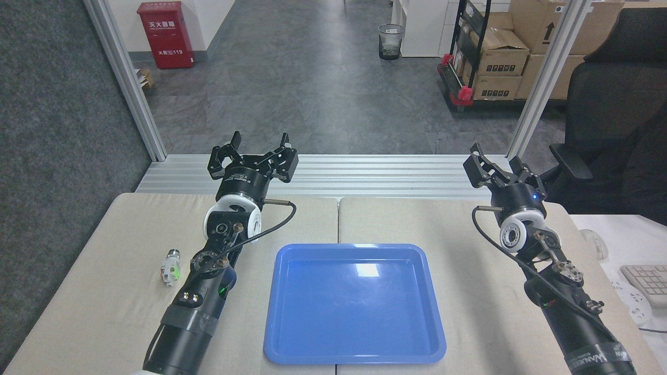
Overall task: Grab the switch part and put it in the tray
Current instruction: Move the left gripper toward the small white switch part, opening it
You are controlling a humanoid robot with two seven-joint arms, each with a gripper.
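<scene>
The beige table (469, 271) carries the blue tray (354, 354) and the switch part (170, 267).

Keyboard (649, 284) cut off by right edge, chair (620, 104) too. Switch part (171, 266) too small to make out details; both arms cut at bottom edge

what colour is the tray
Glossy blue tray, seen best in the head view.

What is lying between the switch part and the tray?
In the head view, the left forearm crosses between the switch part and the tray; otherwise only bare table.
</scene>
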